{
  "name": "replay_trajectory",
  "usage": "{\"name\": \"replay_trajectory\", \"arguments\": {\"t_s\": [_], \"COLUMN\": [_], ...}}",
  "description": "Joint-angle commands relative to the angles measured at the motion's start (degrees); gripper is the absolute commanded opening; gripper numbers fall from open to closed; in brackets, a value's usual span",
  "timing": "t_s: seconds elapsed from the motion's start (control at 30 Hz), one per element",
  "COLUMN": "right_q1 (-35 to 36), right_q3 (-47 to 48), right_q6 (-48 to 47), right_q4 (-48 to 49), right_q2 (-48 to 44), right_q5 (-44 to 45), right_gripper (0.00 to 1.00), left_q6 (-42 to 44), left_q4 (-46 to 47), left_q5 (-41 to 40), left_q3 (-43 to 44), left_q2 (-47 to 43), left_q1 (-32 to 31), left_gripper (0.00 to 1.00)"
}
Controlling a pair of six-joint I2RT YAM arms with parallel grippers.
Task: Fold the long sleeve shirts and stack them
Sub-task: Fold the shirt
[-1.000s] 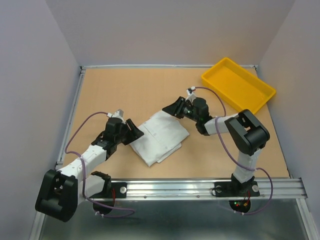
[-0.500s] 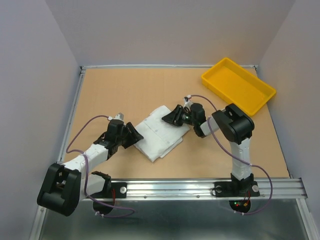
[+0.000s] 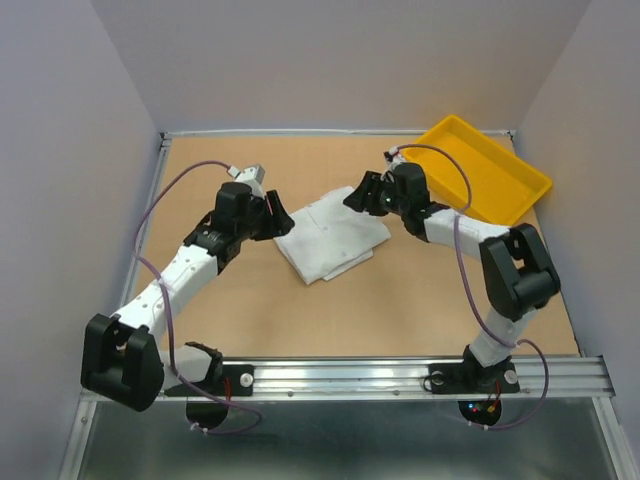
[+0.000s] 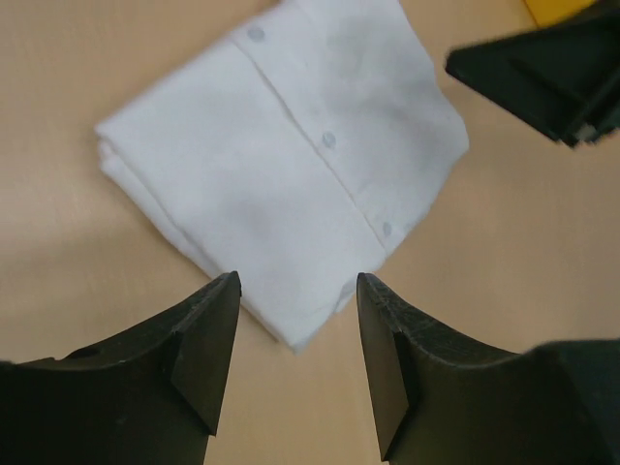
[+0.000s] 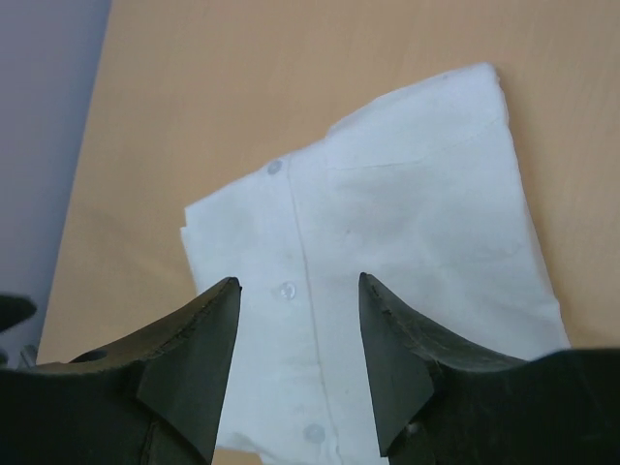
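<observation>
Seen from overhead, the folded white button-front shirt lies near the middle of the tan wooden surface. Its long axis runs from the near left toward the far right corner. The left end effector sits at its left edge and the right end effector at its far right corner. From up there I can't tell how wide either one is spread.

The wrist cameras settle that. The left end effector has its fingers well apart, with nothing held and most of the shirt showing beyond the gap. The right end effector is just as open over the shirt and grips nothing. Those close views also show the button strip facing up, with three buttons that are too small to pick out from overhead.

The yellow rectangular plastic tray sits in the far right corner, and the shirt lies outside it.
</observation>
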Motion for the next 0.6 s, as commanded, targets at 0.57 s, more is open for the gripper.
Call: {"name": "replay_trajectory", "arguments": {"t_s": [0.57], "right_q1": [9.65], "right_q3": [-30.29], "right_q6": [20.93], "right_q4": [5.4], "right_q2": [-18.55], "right_q5": [4.86], "right_gripper": [0.48], "left_q6": [12.62], "left_q4": [-7.11], "left_q5": [-15.48], "left_q3": [32.61], "left_q2": [41.65], "left_q1": [0.95], "left_gripper": [0.54]}}
